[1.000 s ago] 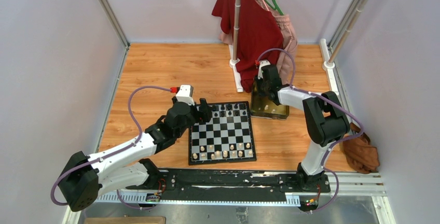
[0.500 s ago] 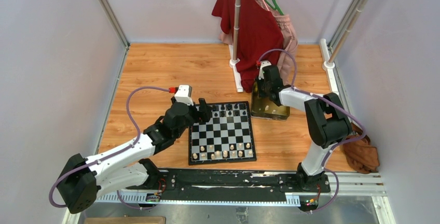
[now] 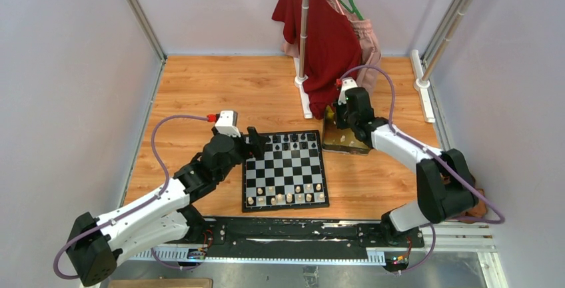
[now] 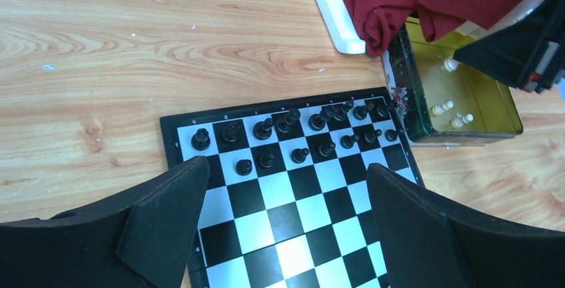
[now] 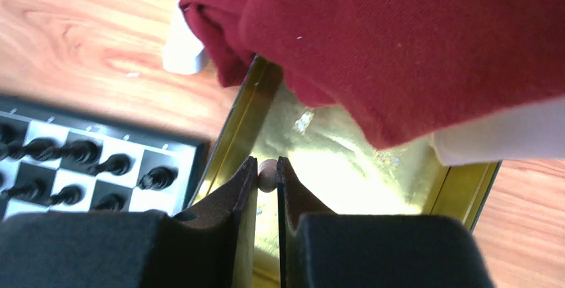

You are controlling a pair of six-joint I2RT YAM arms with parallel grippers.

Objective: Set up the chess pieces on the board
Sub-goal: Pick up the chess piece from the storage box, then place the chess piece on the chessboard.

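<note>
Mostly hidden pale piece pinched by right fingers, left fingers spread empty.

Setting: robotics lab test cell. Evidence: plain grey enclosure walls at left and right of frame; aluminium frame posts at upper corners; wood-grain tabletop at centre; black mounting rail along bottom edge, carrying two arm bases.

1. Our left arm reaches far and rightward; the left gripper hangs with jaws spread wide, holding nothing.
2. Our right arm stretches far and leftward; the right gripper pinches a pale piece.
</note>
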